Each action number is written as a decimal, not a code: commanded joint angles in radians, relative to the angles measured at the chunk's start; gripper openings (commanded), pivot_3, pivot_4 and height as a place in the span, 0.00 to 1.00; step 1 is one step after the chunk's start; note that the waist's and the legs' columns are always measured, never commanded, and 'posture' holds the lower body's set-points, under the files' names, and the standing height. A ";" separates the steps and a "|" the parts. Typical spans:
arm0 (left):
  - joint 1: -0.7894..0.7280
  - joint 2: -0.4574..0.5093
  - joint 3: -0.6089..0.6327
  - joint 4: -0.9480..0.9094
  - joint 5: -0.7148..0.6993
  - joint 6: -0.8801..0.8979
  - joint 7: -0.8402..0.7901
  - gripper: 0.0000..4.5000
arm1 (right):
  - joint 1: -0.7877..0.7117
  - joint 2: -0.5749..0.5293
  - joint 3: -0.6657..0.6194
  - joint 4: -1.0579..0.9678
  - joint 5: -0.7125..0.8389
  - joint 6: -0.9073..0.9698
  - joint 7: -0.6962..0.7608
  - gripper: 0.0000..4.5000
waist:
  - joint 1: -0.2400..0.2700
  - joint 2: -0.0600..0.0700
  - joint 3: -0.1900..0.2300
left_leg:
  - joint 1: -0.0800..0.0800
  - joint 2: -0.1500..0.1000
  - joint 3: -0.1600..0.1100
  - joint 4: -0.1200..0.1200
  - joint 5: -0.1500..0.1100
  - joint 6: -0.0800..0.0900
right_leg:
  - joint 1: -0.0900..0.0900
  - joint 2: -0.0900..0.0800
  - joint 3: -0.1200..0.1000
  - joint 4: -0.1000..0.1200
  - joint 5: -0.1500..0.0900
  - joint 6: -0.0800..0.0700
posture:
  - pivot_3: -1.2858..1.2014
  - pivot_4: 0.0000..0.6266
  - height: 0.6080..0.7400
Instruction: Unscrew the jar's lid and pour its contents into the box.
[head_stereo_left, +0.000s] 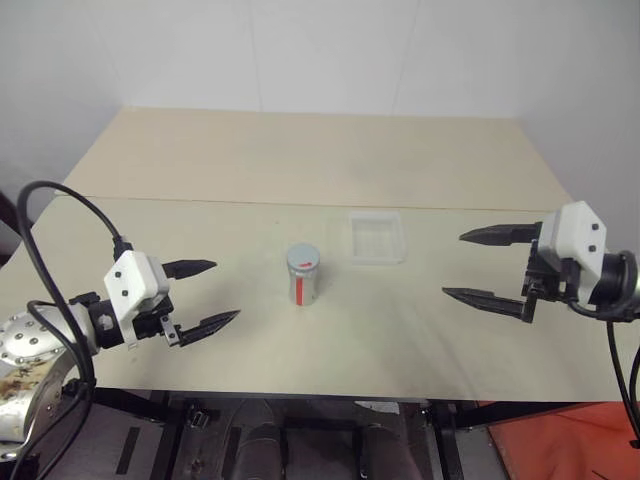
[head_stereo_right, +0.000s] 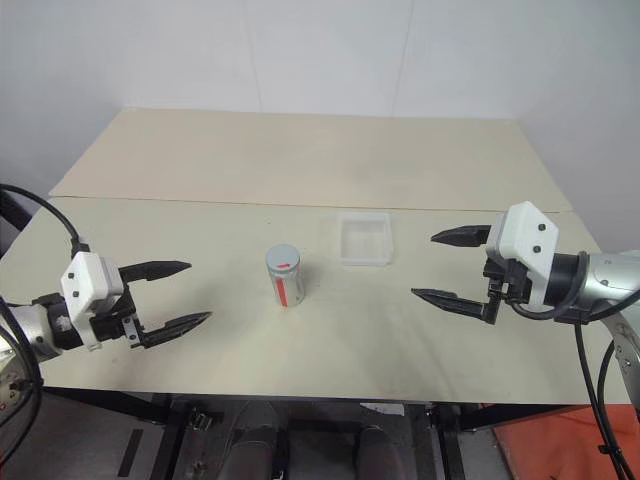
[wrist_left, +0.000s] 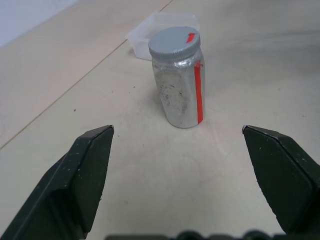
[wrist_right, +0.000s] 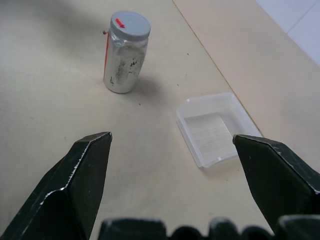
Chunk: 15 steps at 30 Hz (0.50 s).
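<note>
The jar (head_stereo_left: 303, 276) stands upright near the middle of the pale surface (head_stereo_left: 300, 160), its grey lid (head_stereo_left: 303, 257) screwed on and its red stripe facing the robot; the clear box (head_stereo_left: 377, 237) lies just beyond it and to the right, apart from it and seemingly empty. The left claw (head_stereo_left: 202, 296) hangs spread wide to the jar's left, holding nothing; the right claw (head_stereo_left: 483, 265) hangs spread wide well off to the right, also holding nothing; neither touches anything.

The main risk, as I judge it, is the first contact; the jar is narrow and tall for its base, so a finger brushing its side before the other finger arrives could topple it or roll it away. A grip set too high would clamp the lid along with the body and block the unscrewing; too light a hold would let the jar spin with the lid. The box looks thin and light; a passing nudge could slide it, and a pour aimed at its shallow rim could scatter the contents.
</note>
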<state>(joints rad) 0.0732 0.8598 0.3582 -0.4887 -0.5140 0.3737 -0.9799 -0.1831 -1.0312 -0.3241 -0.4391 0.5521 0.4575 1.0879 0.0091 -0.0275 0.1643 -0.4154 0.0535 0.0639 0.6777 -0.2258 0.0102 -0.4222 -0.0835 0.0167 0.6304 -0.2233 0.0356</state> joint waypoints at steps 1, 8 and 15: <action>-0.002 -0.002 0.024 -0.025 -0.004 -0.023 0.010 1.00 | 0.001 -0.006 -0.008 -0.004 -0.011 -0.023 0.001 1.00 | 0.000 0.000 0.000 | 0.000 0.000 0.000 0.000 0.000 0.000 | 0.000 0.000 0.000 0.000 0.000 0.000 | 0.52 0.24 1.00; 0.018 -0.010 0.019 -0.027 -0.002 -0.026 0.014 1.00 | 0.033 -0.004 -0.001 -0.020 -0.034 -0.022 -0.005 1.00 | 0.000 0.000 0.000 | 0.000 0.000 0.000 0.000 0.000 0.000 | 0.000 0.000 0.000 0.000 0.000 0.000 | 0.52 0.24 1.00; 0.000 -0.062 0.000 -0.029 0.030 -0.050 0.088 1.00 | 0.087 -0.017 -0.006 -0.034 -0.065 -0.021 -0.007 1.00 | 0.002 0.000 0.000 | 0.000 0.000 0.000 0.000 0.000 0.000 | 0.000 0.000 0.000 0.000 0.000 0.000 | 0.52 0.24 1.00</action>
<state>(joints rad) 0.0892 0.8315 0.3571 -0.4897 -0.5048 0.3547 -0.9484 -0.1002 -1.0333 -0.3057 -0.4470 0.4997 0.4544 1.0867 0.0106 -0.0275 0.1643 -0.4154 0.0534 0.0639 0.6777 -0.2258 0.0102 -0.4220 -0.0835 0.0167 0.6302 -0.2234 0.0357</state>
